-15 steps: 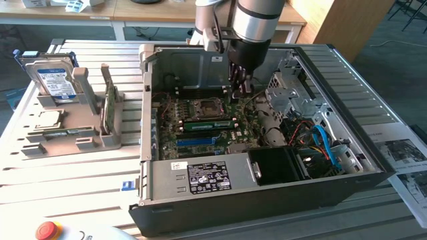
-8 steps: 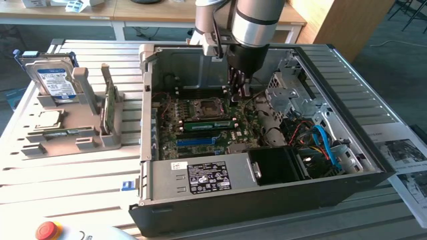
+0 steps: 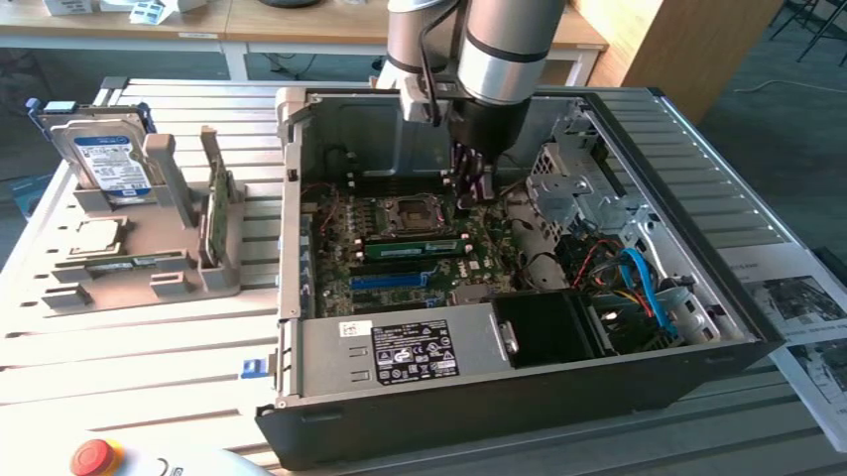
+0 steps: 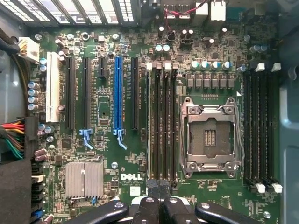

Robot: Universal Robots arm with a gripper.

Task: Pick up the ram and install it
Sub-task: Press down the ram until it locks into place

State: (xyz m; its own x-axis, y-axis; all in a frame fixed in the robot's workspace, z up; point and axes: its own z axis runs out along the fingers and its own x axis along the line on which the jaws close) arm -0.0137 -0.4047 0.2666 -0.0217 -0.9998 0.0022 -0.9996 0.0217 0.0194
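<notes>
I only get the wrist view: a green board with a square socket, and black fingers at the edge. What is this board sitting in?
Observer: An open black computer case, lying on its side on a slatted table.
Operator: Anything beside it?
Observer: A grey holder on the exterior view's left, with a hard drive standing in it.
Operator: And in front of the case?
Observer: A red button, toward the exterior view's left.
</notes>
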